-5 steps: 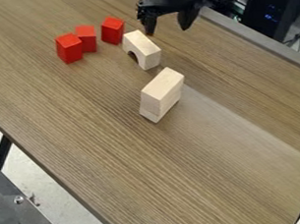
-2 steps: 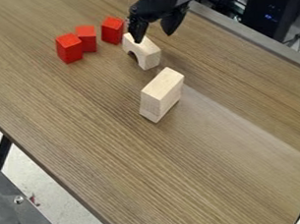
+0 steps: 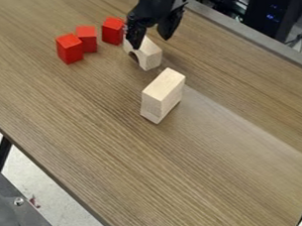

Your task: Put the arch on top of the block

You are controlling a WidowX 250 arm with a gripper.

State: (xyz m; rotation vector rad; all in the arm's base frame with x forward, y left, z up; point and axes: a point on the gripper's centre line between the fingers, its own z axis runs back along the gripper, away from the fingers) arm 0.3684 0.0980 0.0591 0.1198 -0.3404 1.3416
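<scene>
Camera view: my arm is coming in from the top edge, and my pincer (image 3: 151, 42) is hanging over the arch (image 3: 151, 59), pointing down. I'm holding my fingers (image 3: 136, 37) apart, nothing clamped. One finger is hanging in front of the arch's near side, overlapping it in the view; the other is hanging toward the far side, its tip looking higher up in the view. Can't tell if either is touching.

Arch is standing on the bench (image 3: 110, 151), feet down, opening facing the lower left. It's sitting apart from the block, not on it. Block (image 3: 162, 93) is standing on a narrow long side, taller than the arch, lying lower and a bit right of it in the view. Both are showing pale bare wood. Block's top is facing up, with nothing resting on it.

Three red cubes are sitting left of the arch: one (image 3: 112, 31) just beside the arch, one (image 3: 86, 39) in the middle, one (image 3: 69, 48) nearest the camera. The last two are sitting close together; can't tell if they're touching. Bench is showing brown wood grain, with a paler patch spreading right of the block.

Dark gear (image 3: 268, 16) is standing past the bench's far edge, top right, with small blue lights glowing. A black leg (image 3: 2, 153) is showing under the near left edge, and a metal part (image 3: 15, 192) is poking in at bottom left.
</scene>
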